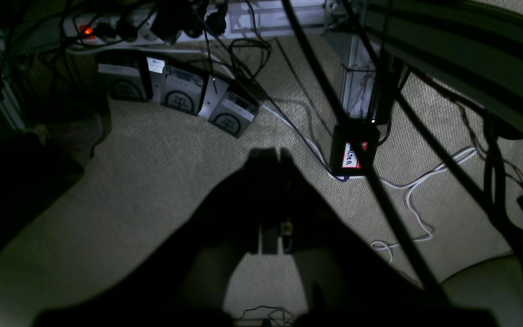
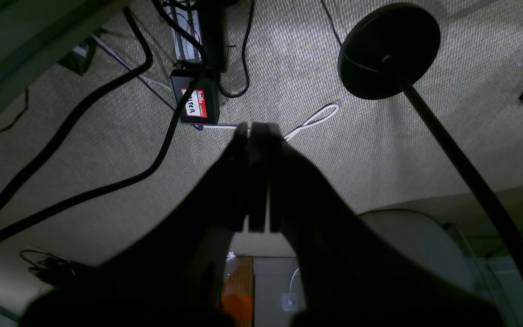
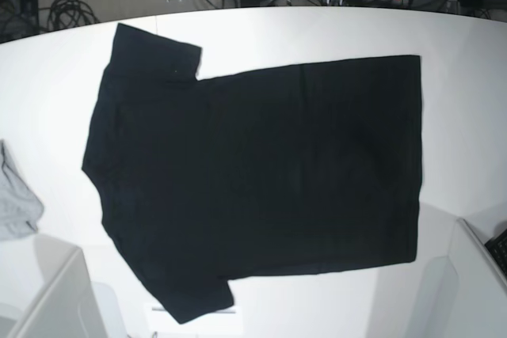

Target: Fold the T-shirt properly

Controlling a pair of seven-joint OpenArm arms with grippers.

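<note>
My left pincer [image 1: 270, 156] is closed with nothing between its tips, and my right pincer [image 2: 257, 129] is likewise pressed together and empty; both wrist views look down on beige woven carpet [image 1: 161, 181] strewn with cables, so I judge both arms parked away from the work, leaving the overhead view unobstructed. The large black short-sleeved cloth T-shirt [image 3: 261, 180] lies spread flat on the white tabletop [image 3: 459, 37], occupying its centre, plain dark side up, no print visible. Its sleeves point toward the far-left and near-left, the straight hem toward the right. The fabric looks smooth, with only faint creases. No fold is made yet. A small light grey cloth [image 3: 16, 203] rests at the left edge, apart from the shirt.
</note>
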